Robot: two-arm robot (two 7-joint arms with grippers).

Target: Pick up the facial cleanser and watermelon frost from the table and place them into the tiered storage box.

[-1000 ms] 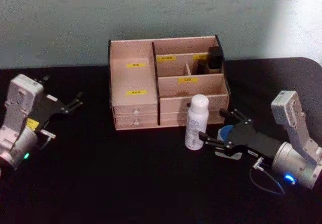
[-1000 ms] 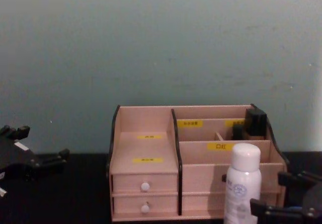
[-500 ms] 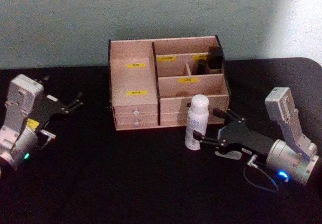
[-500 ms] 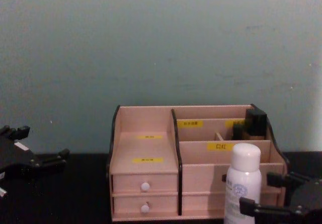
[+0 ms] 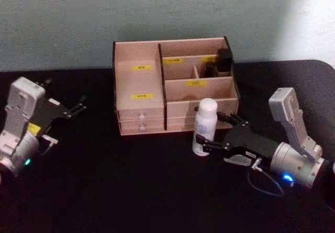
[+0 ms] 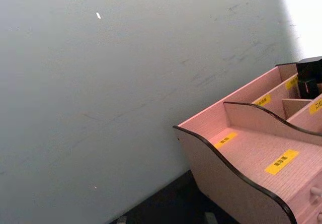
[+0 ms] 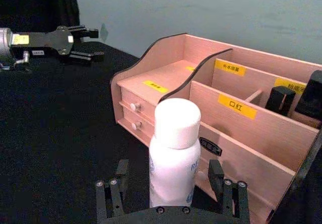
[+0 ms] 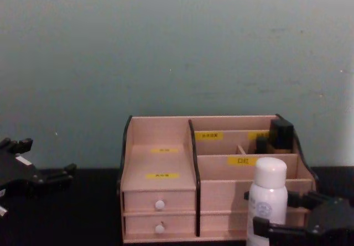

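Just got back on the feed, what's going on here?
The right pincer sits open around the white bottle, which stands upright on the black table just in front of the tiered storage box. There are gaps on both sides of the bottle, so nothing is gripped yet. The left pincer is parked open off to the left, away from the box.

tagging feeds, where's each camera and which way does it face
Head: high, looking down on the light wooden tiered storage box, left gripper, right gripper.
Chest: low, looking across the black table; both grippers at its edges.
Left wrist: faces the box's side and wall.
Right wrist: own fingers straddle the white round-capped plastic bottle.
All four share the box.
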